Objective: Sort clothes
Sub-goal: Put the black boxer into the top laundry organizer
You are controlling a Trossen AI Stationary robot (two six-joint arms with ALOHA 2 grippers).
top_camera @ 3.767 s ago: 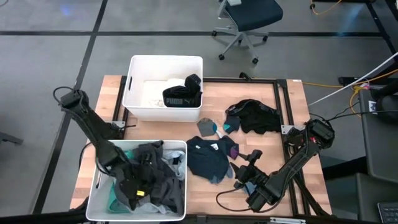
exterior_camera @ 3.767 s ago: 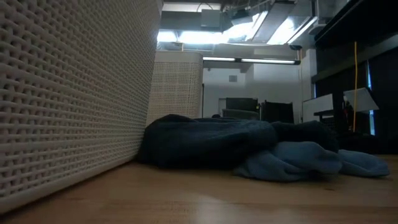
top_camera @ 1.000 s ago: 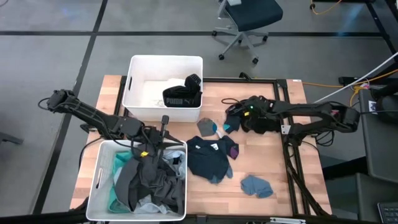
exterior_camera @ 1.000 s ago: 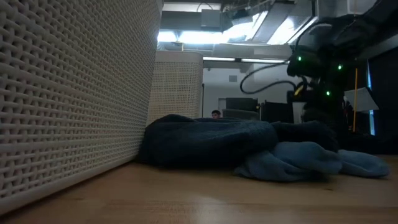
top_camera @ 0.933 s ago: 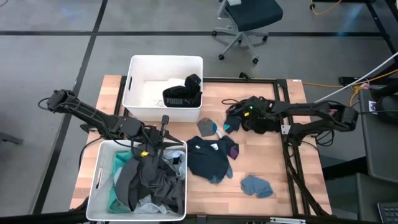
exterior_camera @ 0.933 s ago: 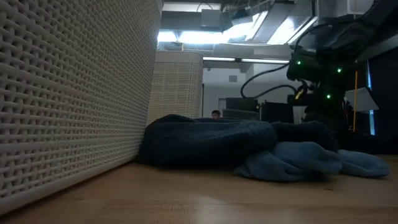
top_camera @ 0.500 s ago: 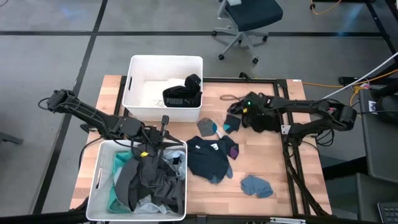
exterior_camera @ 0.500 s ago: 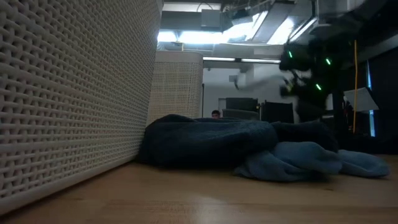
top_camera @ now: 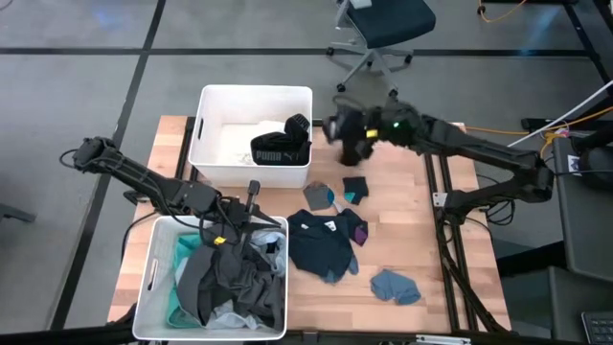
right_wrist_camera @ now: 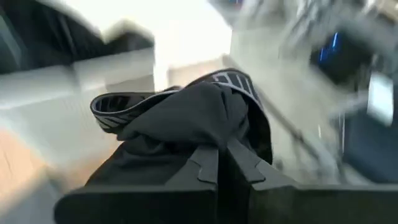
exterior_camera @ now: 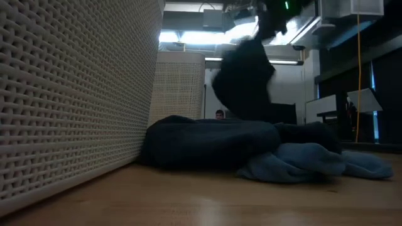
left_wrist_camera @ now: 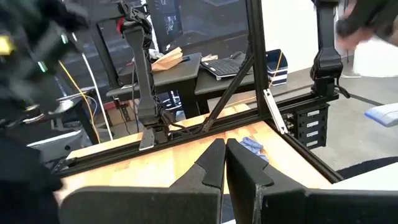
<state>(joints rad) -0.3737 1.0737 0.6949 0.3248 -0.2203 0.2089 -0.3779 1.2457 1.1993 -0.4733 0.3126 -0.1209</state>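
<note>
**Clothes: black garment airborne beside the far bin**

Clothes lie in three places. Nearest, the near bin (top_camera: 153, 287) is heaped with grey, black and teal pieces (top_camera: 225, 283), and the left hand (top_camera: 251, 196) hovers just above its far rim with its fingers pressed together on nothing, as the left wrist view shows.

On the open tabletop (top_camera: 421, 259) rest a small blue piece (top_camera: 395, 286) near the front edge, a dark teal garment (top_camera: 324, 244) beside the near bin, and a few small scraps (top_camera: 335, 195) beyond it.

Farther back, the right hand (top_camera: 347, 129) is clamped on a black garment (right_wrist_camera: 186, 134), lifted clear of the tabletop; in the low view it hangs as a dark bundle (exterior_camera: 242, 78).

The far bin (top_camera: 206, 158), holding the PUMA piece (top_camera: 283, 149), lies just to the left of that hand, towards the robot's left side. The hanging cloth trails downward from the grip, so its long axis is roughly vertical. Judging by this, a short sideways carry over the rim would set up the drop, and the right arm is far better placed for it than the left.
</note>
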